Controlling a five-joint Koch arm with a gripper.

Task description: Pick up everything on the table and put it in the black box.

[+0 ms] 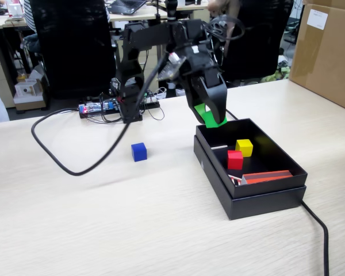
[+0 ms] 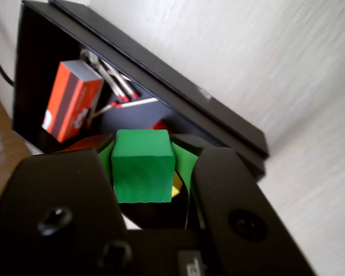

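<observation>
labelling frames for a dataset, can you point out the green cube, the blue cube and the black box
green cube (image 2: 142, 165): wrist view, middle of its facing side, between the fingers.
blue cube (image 1: 139, 152): fixed view, middle of the cube, on the table.
black box (image 1: 259, 201): fixed view, its near outer wall.

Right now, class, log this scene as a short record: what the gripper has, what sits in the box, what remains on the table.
gripper: shut on the green cube, above the black box
in box: red cube, yellow cube, orange-red strip
on table: blue cube, outside the box
cubes left to box: green, blue
</observation>
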